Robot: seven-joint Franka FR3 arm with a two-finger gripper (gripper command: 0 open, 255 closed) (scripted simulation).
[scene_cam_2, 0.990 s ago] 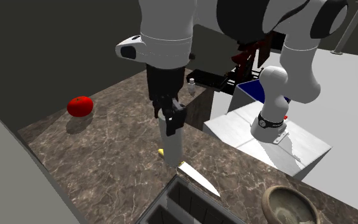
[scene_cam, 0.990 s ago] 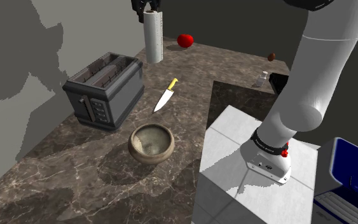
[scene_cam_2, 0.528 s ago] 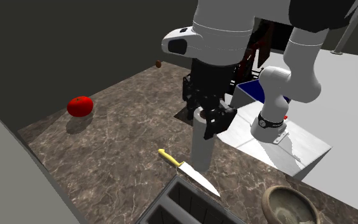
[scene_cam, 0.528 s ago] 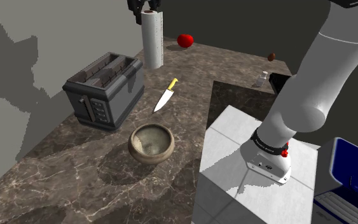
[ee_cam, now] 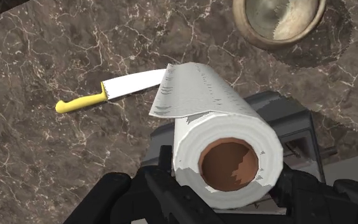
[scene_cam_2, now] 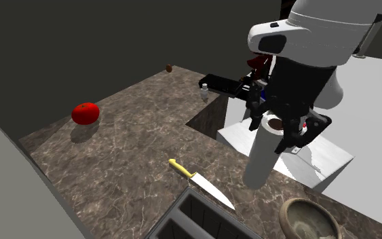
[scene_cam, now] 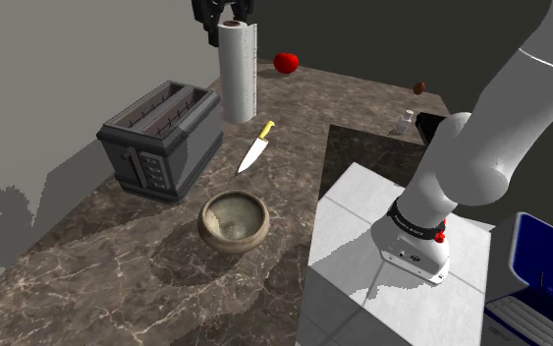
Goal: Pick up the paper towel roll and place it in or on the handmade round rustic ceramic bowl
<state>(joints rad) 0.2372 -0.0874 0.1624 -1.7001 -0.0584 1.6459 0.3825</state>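
Observation:
A white paper towel roll (scene_cam: 237, 71) with a brown core hangs upright in the air, clasped at its top by my black gripper (scene_cam: 227, 14). In the second exterior view the paper towel roll (scene_cam_2: 262, 157) hangs under the gripper (scene_cam_2: 277, 125), above the counter between the knife and the bowl. The wrist view has the roll (ee_cam: 220, 142) held between the fingers (ee_cam: 161, 175). The round, rough grey-brown ceramic bowl (scene_cam: 233, 222) sits on the dark marble counter, nearer the front than the roll. The bowl (ee_cam: 279, 19) lies ahead of the roll in the wrist view.
A grey toaster (scene_cam: 161, 138) stands at the shoulder view's left of the bowl. A yellow-handled knife (scene_cam: 256, 146) lies between roll and bowl. A red tomato (scene_cam: 286, 63) sits at the back. The white stand (scene_cam: 392, 256) is at the lower right.
The gripper has carried the roll away from the back of the counter toward the bowl, over the knife; in the second exterior view it moved to the right.

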